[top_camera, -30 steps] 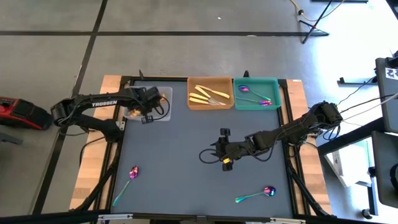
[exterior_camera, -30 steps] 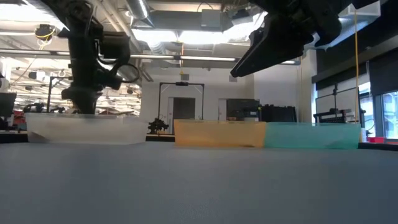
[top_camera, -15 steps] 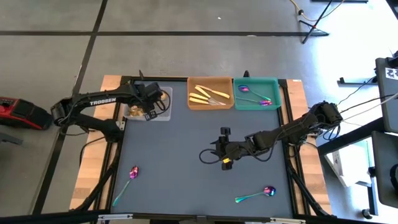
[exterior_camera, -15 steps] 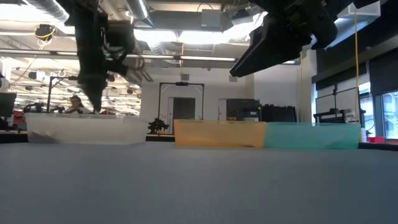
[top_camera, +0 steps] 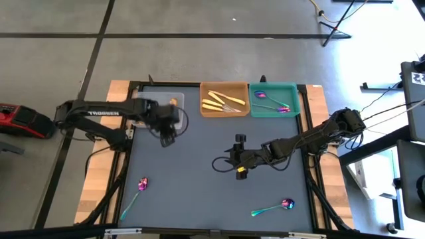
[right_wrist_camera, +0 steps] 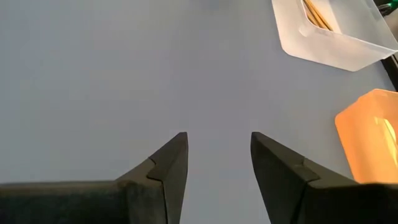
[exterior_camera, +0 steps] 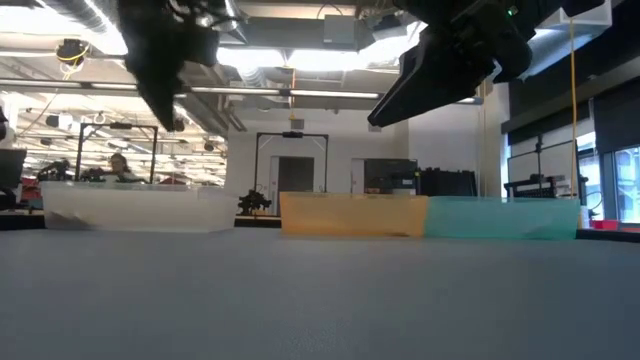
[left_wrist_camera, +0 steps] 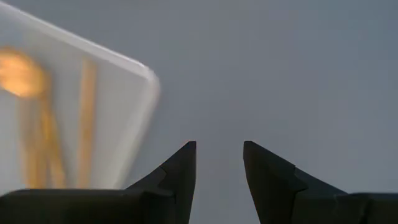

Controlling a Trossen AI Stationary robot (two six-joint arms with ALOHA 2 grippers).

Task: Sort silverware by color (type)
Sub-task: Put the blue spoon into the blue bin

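Since the earlier frame, the left gripper has been pulled back off the clear tray and is now seen over the bare grey mat, just in front of that tray. Its fingers are spread with nothing between them; only mat is seen in the gap in the left wrist view. Copper-gold spoons are seen lying inside the clear tray, blurred; the count cannot be told.

No change is seen in the right arm. The right gripper is held above the mat's middle, fingers parted and empty.

Remaining silverware, by position in the high view:
- pale yellow-gold knives are laid in the brown tray, the middle tray of the back row
- iridescent spoons are laid in the teal tray, touching the brown tray on its right side
- one iridescent purple-teal spoon is left loose on the mat near the front left corner, bowl pointed toward the trays
- a second loose iridescent spoon is left on the mat near the front right, bowl to the right

Both loose spoons are well apart from either gripper.

In the low view a person is visible far back in the room behind the clear tray.
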